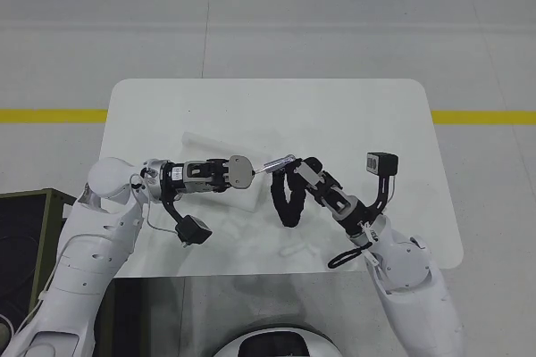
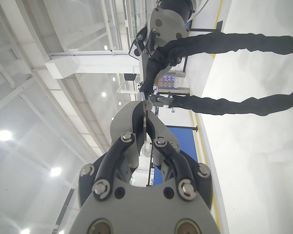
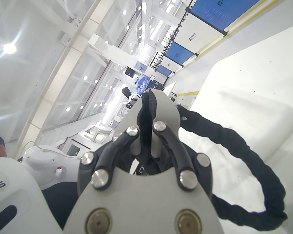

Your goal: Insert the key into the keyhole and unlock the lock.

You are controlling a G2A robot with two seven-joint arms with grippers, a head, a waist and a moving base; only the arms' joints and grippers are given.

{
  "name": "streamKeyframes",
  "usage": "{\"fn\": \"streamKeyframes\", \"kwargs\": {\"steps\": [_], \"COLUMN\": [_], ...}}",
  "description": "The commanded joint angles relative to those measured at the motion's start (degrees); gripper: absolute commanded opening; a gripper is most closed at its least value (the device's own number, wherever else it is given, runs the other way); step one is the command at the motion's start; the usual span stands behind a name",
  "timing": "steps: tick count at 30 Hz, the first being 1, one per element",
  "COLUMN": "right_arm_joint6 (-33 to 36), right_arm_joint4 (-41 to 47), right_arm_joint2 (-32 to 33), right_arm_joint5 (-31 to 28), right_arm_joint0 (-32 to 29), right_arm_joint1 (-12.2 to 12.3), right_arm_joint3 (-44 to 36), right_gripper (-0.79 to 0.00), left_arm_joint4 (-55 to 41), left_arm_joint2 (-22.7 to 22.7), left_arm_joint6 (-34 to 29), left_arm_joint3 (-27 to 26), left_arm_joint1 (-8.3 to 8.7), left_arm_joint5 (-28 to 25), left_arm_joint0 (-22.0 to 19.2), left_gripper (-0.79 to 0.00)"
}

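My left gripper (image 1: 247,171) is shut on a flat metal key (image 2: 144,122), held edge-on between its pads above the table's middle. The key's tip meets the silver head (image 2: 160,101) of a black fabric-covered cable lock (image 2: 234,105). My right gripper (image 1: 302,170) faces the left one and is shut on the lock's black end (image 3: 147,115). In the top view the silver head (image 1: 279,163) bridges the two grippers, and the cable loop (image 1: 288,207) hangs down from the right gripper. The keyhole itself is hidden.
The white table (image 1: 357,116) has bare room at its back and right. Clear plastic wrapping (image 1: 205,145) lies behind the left gripper, and more (image 1: 250,202) lies under the grippers. A dark cabinet (image 1: 18,232) stands off the table's left side.
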Motion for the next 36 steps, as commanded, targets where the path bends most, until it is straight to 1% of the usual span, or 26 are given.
{"fn": "streamKeyframes", "kwargs": {"steps": [1, 9, 21, 22, 23, 27, 33, 36], "right_arm_joint6": [0.1, 1.1, -0.1, -0.2, -0.2, -0.9, -2.8, -3.0], "right_arm_joint4": [0.6, 3.9, 1.3, 1.2, 1.2, 1.7, 3.5, 4.3], "right_arm_joint2": [-0.2, -1.2, -2.3, -2.3, -2.3, -1.9, -0.1, 0.6], "right_arm_joint5": [0.1, 1.0, -0.1, -0.2, -0.2, -0.2, -0.4, 0.2], "right_arm_joint0": [0.0, 0.7, 0.4, 0.3, 0.3, 0.1, 0.1, 0.1], "right_arm_joint1": [0.0, 0.2, 0.5, 0.5, 0.6, 0.7, 0.9, 1.0], "right_arm_joint3": [0.1, 1.2, 0.6, 0.6, 0.5, 0.3, -0.1, -0.2], "right_gripper": [-0.785, -0.785, -0.785, -0.785, -0.785, -0.785, -0.785, -0.785], "left_arm_joint4": [-0.1, -1.0, -1.2, -1.7, -1.5, -2.9, -10.5, -17.9], "left_arm_joint2": [0.1, 0.3, 0.7, 0.6, 0.5, 0.2, -2.3, -2.4], "left_arm_joint6": [-0.1, 0.1, -0.1, -0.1, -0.2, -0.1, -2.3, -1.2], "left_arm_joint3": [0.0, 0.2, -0.1, -0.1, -0.2, -0.3, 0.9, 2.9], "left_arm_joint1": [0.06, 0.27, 0.63, 0.65, 0.70, 0.81, 0.79, 0.61], "left_arm_joint5": [0.0, 0.5, 0.5, 0.4, 0.6, 0.8, 2.1, -1.5], "left_arm_joint0": [0.0, -0.1, -0.1, -0.1, -0.1, 0.2, 1.5, 2.0], "left_gripper": [-0.785, -0.785, -0.785, -0.730, 0.000, 0.000, 0.000, 0.000]}}
